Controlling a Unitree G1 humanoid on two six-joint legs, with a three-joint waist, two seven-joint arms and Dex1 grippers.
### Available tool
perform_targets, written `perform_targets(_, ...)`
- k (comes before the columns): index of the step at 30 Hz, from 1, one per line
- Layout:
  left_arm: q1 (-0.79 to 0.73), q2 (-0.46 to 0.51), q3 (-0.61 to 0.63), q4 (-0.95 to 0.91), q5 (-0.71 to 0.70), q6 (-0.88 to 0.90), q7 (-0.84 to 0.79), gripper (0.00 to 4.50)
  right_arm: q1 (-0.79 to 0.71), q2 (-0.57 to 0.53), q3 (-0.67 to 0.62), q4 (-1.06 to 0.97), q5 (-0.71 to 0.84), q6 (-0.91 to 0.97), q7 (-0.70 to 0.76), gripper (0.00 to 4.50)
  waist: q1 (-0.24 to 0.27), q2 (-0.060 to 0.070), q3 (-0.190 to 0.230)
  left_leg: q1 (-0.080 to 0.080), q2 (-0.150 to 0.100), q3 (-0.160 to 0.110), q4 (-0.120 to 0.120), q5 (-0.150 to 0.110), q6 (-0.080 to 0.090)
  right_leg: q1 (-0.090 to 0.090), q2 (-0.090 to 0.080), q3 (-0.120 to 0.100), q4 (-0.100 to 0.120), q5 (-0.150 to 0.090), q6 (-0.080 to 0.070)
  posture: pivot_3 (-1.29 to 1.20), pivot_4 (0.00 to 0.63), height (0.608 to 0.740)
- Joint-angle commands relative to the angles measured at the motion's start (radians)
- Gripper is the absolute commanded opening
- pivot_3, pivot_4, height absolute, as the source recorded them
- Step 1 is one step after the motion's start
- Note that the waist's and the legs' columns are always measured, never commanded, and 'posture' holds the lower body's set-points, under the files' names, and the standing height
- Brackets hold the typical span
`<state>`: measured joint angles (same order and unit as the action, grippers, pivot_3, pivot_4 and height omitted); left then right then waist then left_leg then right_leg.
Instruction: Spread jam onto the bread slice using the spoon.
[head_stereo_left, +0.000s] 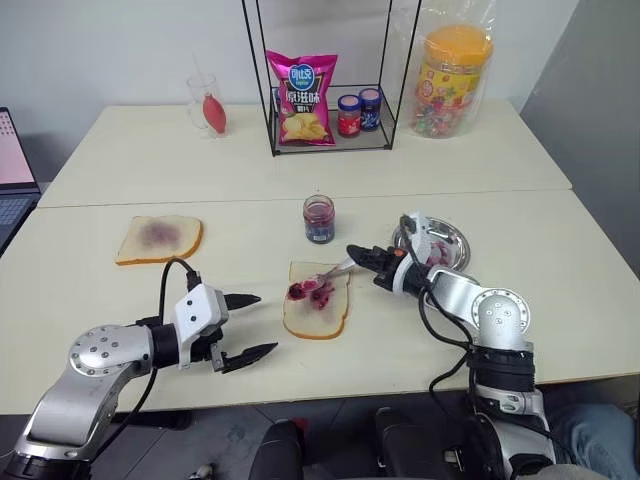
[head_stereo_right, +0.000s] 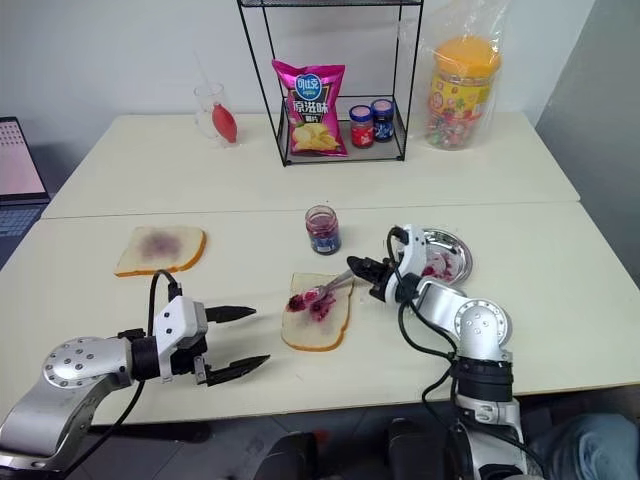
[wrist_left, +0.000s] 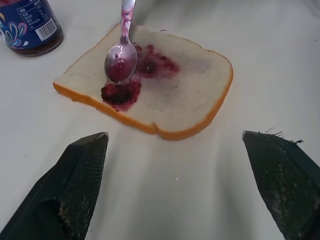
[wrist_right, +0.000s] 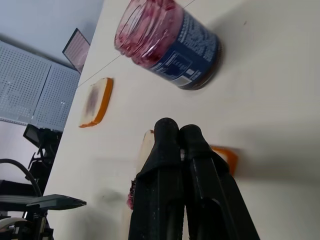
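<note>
The bread slice (head_stereo_left: 318, 310) lies near the table's front middle, pale with a thin tan crust. Dark purple jam (wrist_left: 121, 93) sits in lumps on its far end. The spoon (wrist_left: 121, 60) rests bowl-down on those lumps, its bowl smeared purple. Its handle (head_stereo_right: 336, 282) runs back to my right gripper (head_stereo_left: 358, 256), which is shut on the spoon just right of the slice. To the left of the slice my left gripper (head_stereo_left: 265, 323) hovers open over the table, holding nothing. The open jam jar (head_stereo_left: 319, 218) stands just behind the slice.
A steel dish (head_stereo_left: 455, 236) sits right of the jar, behind my right arm. A second stained slice (head_stereo_left: 158, 238) lies at the left. At the back stand a wire rack (head_stereo_left: 330, 140) with a chips bag and two small jars, a candy tub (head_stereo_left: 455, 80), and a glass (head_stereo_left: 207, 105). A laptop (head_stereo_left: 12, 165) sits at the far left.
</note>
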<state>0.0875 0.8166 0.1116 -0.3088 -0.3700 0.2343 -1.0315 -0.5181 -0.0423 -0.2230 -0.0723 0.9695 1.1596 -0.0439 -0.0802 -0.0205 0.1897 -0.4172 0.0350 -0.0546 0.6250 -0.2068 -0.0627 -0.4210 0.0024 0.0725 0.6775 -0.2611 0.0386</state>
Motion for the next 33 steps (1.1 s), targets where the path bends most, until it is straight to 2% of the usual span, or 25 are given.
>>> perform_targets(1, -0.011, -0.004, 0.0, -0.029, -0.003, -0.003, 0.007, 4.5, 0.01, -0.057, -0.058, -0.039, 0.008, 0.016, -0.013, 0.03, 0.001, 0.0, 0.0, 0.0, 0.0, 0.0, 0.0, 0.0, 0.0, 0.0, 0.0, 0.0, 0.0, 0.0, 0.0, 0.0, 0.15, 0.74)
perform_targets(11, -0.011, -0.003, 0.084, -0.059, -0.068, 0.059, 0.045, 4.5, 0.0, -0.125, -0.156, -0.139, 0.242, 0.039, 0.065, 0.03, -0.002, 0.0, 0.0, 0.0, 0.001, 0.0, 0.0, 0.0, 0.0, 0.0, 0.001, 0.0, 0.0, 0.0, 0.001, 0.0, 0.15, 0.74)
perform_targets(15, -0.063, 0.016, 0.093, -0.157, -0.176, 0.193, 0.059, 4.5, -0.005, -0.181, -0.201, -0.164, 0.302, 0.008, 0.069, 0.03, -0.001, 0.0, 0.0, 0.0, 0.004, 0.0, 0.0, 0.0, 0.0, 0.0, 0.004, 0.0, 0.0, 0.0, 0.0, 0.0, 0.15, 0.74)
perform_targets(24, -0.294, 0.055, -0.073, -0.275, -0.194, 0.34, 0.054, 4.5, 0.062, -0.371, -0.276, -0.148, 0.254, -0.095, 0.105, 0.03, 0.002, 0.0, 0.0, 0.0, 0.004, 0.001, 0.0, 0.0, 0.0, 0.0, 0.005, 0.001, -0.001, 0.001, 0.001, 0.0, 0.15, 0.74)
perform_targets(28, -0.419, 0.014, -0.174, -0.258, -0.162, 0.36, 0.067, 4.5, 0.097, -0.429, -0.293, -0.11, 0.224, -0.121, 0.127, 0.03, 0.001, 0.0, 0.0, 0.0, 0.005, 0.0, 0.0, 0.0, 0.0, 0.0, 0.006, 0.001, 0.0, 0.001, 0.001, 0.0, 0.15, 0.74)
perform_targets(33, -0.508, -0.06, -0.336, -0.165, -0.045, 0.28, 0.04, 4.5, 0.101, -0.485, -0.246, 0.045, 0.07, -0.194, 0.192, 0.03, 0.001, 0.0, 0.0, 0.0, 0.004, 0.001, 0.001, 0.0, 0.0, 0.001, 0.006, 0.001, -0.001, 0.001, 0.001, 0.0, 0.15, 0.74)
